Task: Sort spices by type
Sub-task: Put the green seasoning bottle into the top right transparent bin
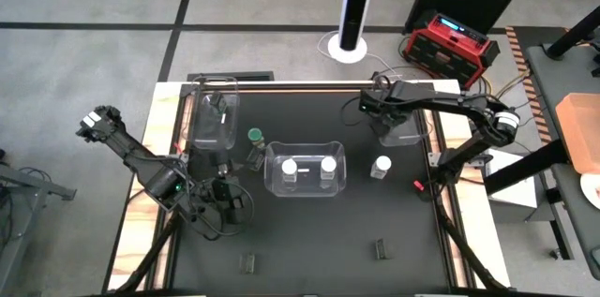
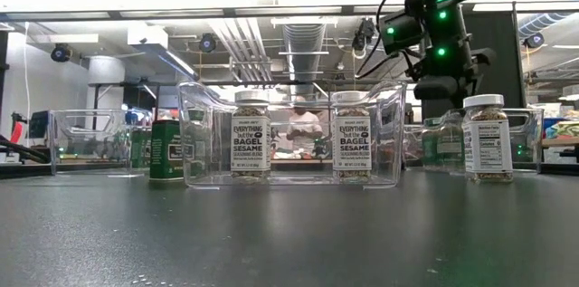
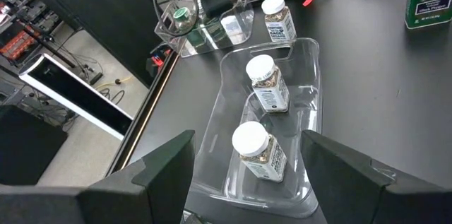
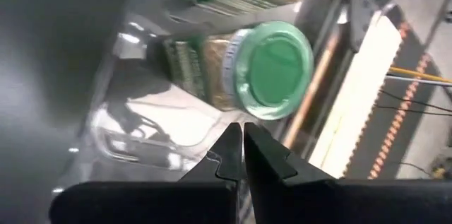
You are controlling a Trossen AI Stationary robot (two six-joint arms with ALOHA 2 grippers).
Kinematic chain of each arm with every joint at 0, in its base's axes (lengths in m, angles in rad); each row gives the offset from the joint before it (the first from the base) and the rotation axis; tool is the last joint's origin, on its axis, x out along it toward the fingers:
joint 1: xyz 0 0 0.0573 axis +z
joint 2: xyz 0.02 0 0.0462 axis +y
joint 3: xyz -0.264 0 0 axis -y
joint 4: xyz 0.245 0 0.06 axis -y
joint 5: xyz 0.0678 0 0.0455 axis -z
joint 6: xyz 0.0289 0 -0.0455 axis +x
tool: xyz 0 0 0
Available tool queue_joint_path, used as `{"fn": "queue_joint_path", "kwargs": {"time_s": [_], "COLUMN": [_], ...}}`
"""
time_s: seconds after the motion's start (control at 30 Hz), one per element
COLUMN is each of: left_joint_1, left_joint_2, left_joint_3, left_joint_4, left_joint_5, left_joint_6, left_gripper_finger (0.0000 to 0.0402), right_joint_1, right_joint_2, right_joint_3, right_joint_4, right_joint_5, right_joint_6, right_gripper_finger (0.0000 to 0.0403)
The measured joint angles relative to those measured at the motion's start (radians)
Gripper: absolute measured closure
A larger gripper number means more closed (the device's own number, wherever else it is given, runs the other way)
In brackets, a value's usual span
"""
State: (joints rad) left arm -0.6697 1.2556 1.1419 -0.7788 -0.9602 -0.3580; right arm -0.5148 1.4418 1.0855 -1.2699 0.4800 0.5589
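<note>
two white-lidded jars (image 1: pixel 307 170) stand in the centre bin (image 1: pixel 306 189). right gripper (image 4: pixel 242 155), fingers pressed together, hangs over the far-right bin (image 1: pixel 397 133); left gripper (image 3: pixel 244 174) spread, empty.

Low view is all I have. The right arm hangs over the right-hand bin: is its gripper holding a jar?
Observer: No. The right gripper is shut on nothing, just above a green-lidded jar inside the right bin.
Operator: Left arm? Not in my view.
Observer: The left gripper is at the table's near left, open, facing the centre bin.
Operator: Is the white-lidded jar on the right inside a bin?
Observer: No. The loose white-lidded jar stands on the table between the centre and right bins.
</note>
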Motion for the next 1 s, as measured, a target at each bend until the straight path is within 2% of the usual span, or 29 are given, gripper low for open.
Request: {"fn": "queue_joint_path", "kwargs": {"time_s": [0.33,0.47,0.63,1.0], "left_joint_1": [0.0,-0.001,-0.001,-0.001], "left_joint_2": [0.0,0.0,0.0,-0.001], "left_joint_3": [0.0,0.0,0.0,0.0], "left_joint_4": [0.0,0.0,0.0,0.0], "left_joint_5": [0.0,0.0,0.0,0.0], "left_joint_6": [0.0,0.0,0.0,0.0], "left_gripper_finger": [0.0161,0.0161,0.0161,0.0161], "right_joint_1": [-0.001,0.001,0.03,0.03], "right_joint_2": [-0.001,-0.003,-0.026,-0.026], "right_joint_3": [0.0,0.004,0.021,-0.01], "right_joint_4": [0.0,-0.029,-0.049,0.049], "right_joint_5": [0.103,0.095,-0.013,0.07], "right_joint_6": [0.017,0.032,0.054,0.046], "right_gripper_finger": [0.0394,0.0394,0.0394,0.0394]}}
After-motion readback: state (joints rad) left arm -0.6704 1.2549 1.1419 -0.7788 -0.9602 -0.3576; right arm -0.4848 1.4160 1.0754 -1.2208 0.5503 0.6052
